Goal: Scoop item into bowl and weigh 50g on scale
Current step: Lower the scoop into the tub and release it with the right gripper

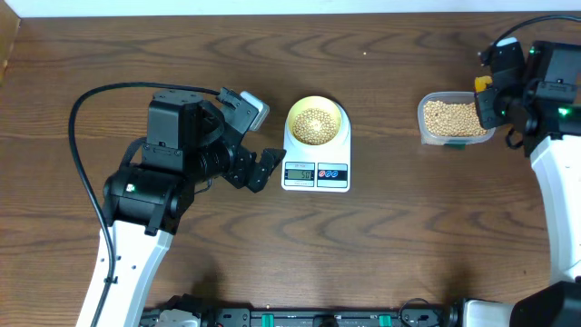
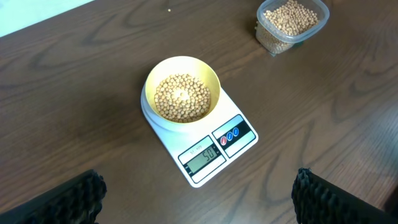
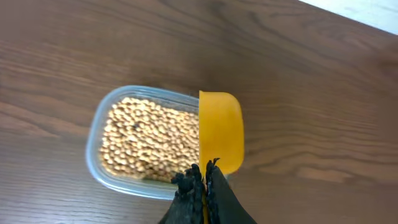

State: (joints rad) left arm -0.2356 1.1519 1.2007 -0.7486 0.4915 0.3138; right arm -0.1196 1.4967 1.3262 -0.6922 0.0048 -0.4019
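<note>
The left hand (image 2: 199, 198) stands wide open and empty, just left of the scale (image 2: 171, 140) in the middle of the counter (image 2: 74, 112). The bowl (image 2: 212, 79) sits on the scale, holding beans (image 2: 181, 98). Bare wood separates the scale from the tub (image 3: 99, 127) toward the right edge. There the right hand (image 3: 200, 180) is clamped on the scoop (image 3: 221, 130).

The counter (image 1: 390, 245) is dark brown wood with wavy darker lines running from left to right. It fills almost the whole view. Along its far edge runs a thin pale strip (image 1: 272, 7), nearly white. Soft light makes the wood shine a little.
</note>
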